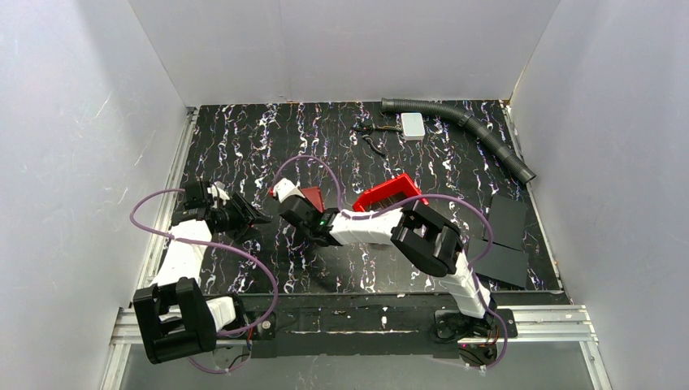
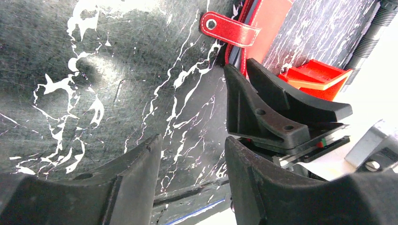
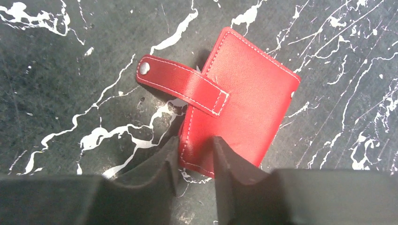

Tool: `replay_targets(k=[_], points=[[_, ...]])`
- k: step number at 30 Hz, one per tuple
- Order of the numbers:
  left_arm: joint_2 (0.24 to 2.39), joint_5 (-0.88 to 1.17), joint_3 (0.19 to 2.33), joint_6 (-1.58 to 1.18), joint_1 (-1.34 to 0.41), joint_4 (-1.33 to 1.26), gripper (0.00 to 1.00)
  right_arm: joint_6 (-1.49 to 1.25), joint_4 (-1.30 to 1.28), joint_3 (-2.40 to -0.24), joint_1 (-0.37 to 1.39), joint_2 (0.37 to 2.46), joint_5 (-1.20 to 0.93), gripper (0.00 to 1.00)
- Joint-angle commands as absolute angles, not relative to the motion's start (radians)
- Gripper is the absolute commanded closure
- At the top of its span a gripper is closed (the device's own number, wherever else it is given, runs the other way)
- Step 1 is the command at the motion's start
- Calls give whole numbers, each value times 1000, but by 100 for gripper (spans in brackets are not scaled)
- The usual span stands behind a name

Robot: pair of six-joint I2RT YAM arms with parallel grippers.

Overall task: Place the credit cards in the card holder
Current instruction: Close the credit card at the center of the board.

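1. Right wrist view: the card holder [image 3: 244, 108] is seen on the worktop [image 3: 70, 117], strap unfastened, near the red bin [image 1: 388, 193].
2. The right end effector [image 3: 195, 150] is narrowed over the holder's edge; whether it grasps cannot be told.
3. The left end effector [image 2: 192, 145] is held released.

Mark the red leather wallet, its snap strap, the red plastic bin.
red leather wallet [image 3: 248, 108], right wrist view, cover centre
snap strap [image 3: 180, 85], right wrist view, mid-length
red plastic bin [image 1: 379, 197], top external view, wall

In the top view I count one red wallet [image 1: 311, 197] at the centre and one red bin [image 1: 388, 193] just right of it. There are two black sheets [image 1: 508, 221] at the lower right. One white box [image 1: 413, 125] and one grey hose [image 1: 463, 122] are at the upper right. I also count two arms [image 1: 183, 256].
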State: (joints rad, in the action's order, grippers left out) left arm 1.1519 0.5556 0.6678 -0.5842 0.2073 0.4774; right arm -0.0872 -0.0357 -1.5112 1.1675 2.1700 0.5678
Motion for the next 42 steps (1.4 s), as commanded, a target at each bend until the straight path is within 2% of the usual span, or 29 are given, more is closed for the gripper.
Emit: replay_targets(k=[1,4,8,16,19,22,24,26,32,35,40,42], points=[[1136,552,661,-584,219,496,49,-166,-28,-1421,1132,2160,512,69],[1151,587,660,-588,219,473,49,-207,25,-1366,1097,2109,393,81],[1182,694,640,-620,219,408,49,-341,122,-1288,992,2043,146,91],[1296,851,619,-755,192,223,50,-542,299,-1186,840,1991,-225,99],[1326,845,631,-793,164,171,50,-683,500,-1095,768,1981,-367,99],[1397,842,647,-842,118,112,49,-707,523,-1069,732,1975,-406,99],[1458,834,653,-885,83,44,56,-704,520,-1072,720,1979,-428,99],[1494,794,656,-914,53,-20,58,-713,522,-1073,707,1988,-447,99],[1606,623,713,-953,-85,-91,56,-764,582,-1043,676,1996,-474,99],[1614,473,717,-951,-126,-94,60,-774,603,-1036,668,2006,-491,99],[1684,409,719,-978,-149,-157,62,-774,609,-1036,666,2001,-496,99],[1714,432,689,-1001,-151,-260,58,-773,609,-1037,666,2003,-497,99]])
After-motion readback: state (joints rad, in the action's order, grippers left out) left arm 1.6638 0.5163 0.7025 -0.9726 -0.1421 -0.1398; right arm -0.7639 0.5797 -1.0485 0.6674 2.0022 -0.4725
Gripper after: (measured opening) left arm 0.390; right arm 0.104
